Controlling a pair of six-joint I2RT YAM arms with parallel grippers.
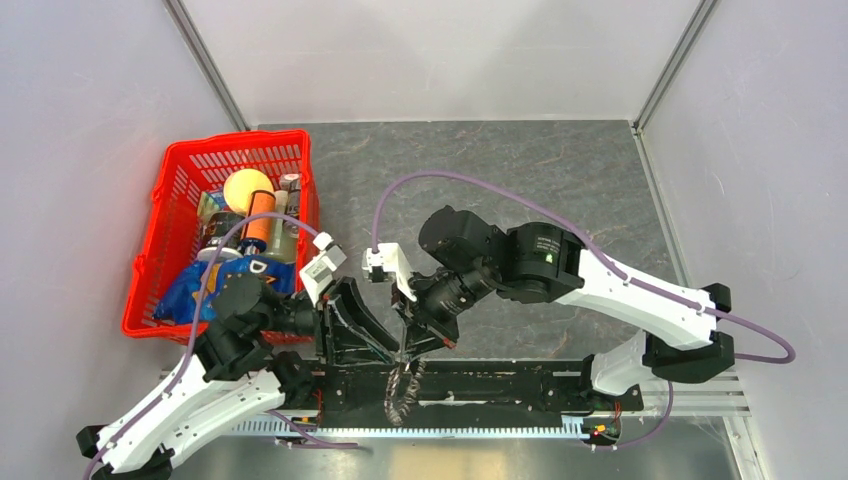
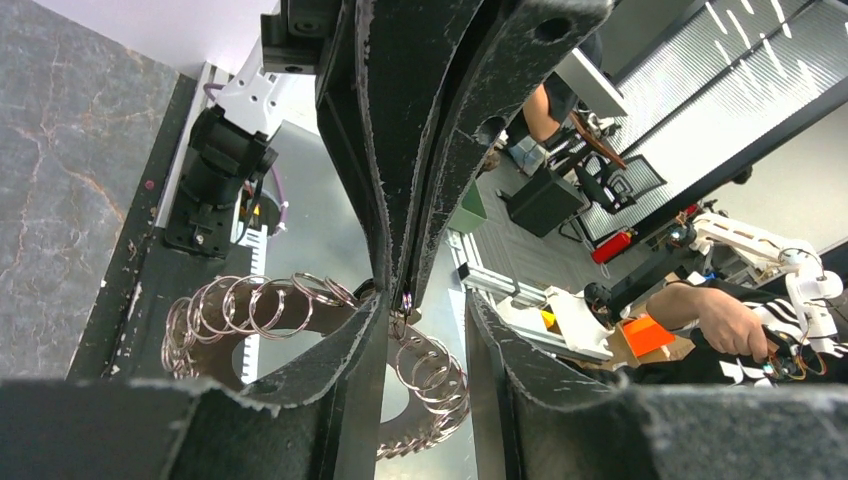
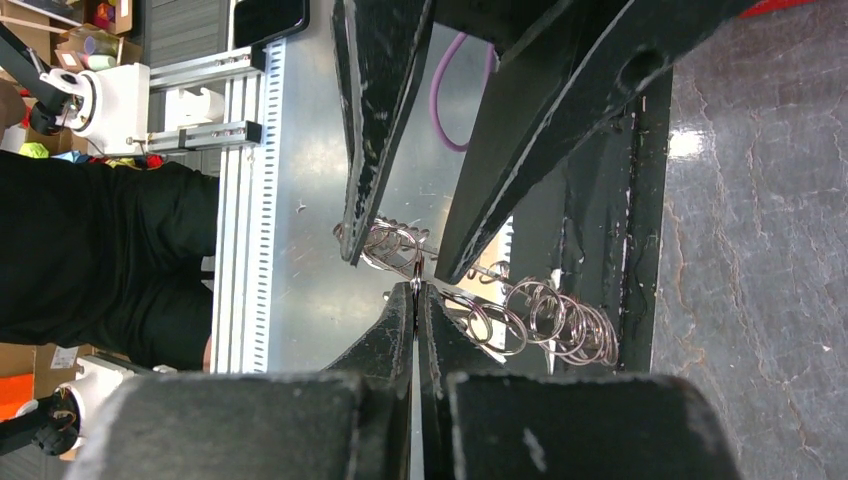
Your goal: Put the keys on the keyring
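The keyring [image 1: 403,385] is a loop densely strung with small metal rings; it hangs edge-on over the black rail at the table's near edge. My right gripper [image 1: 416,345] reaches down to its top and is shut on a thin metal part of it [image 3: 415,288]. In the left wrist view the strung rings [image 2: 240,302] curve behind my left gripper [image 2: 425,300], which is open, one finger [image 2: 335,370] on each side of the right gripper's pinched tips. From above, the left gripper [image 1: 392,345] sits just left of the right one. The keys are hidden; I see no loose one.
A red basket [image 1: 235,140] full of groceries stands at the left, close behind the left arm. A black rail [image 1: 500,385] and a slotted metal strip [image 1: 480,428] run along the near edge. Walls close in the grey table [image 1: 560,180] on three sides.
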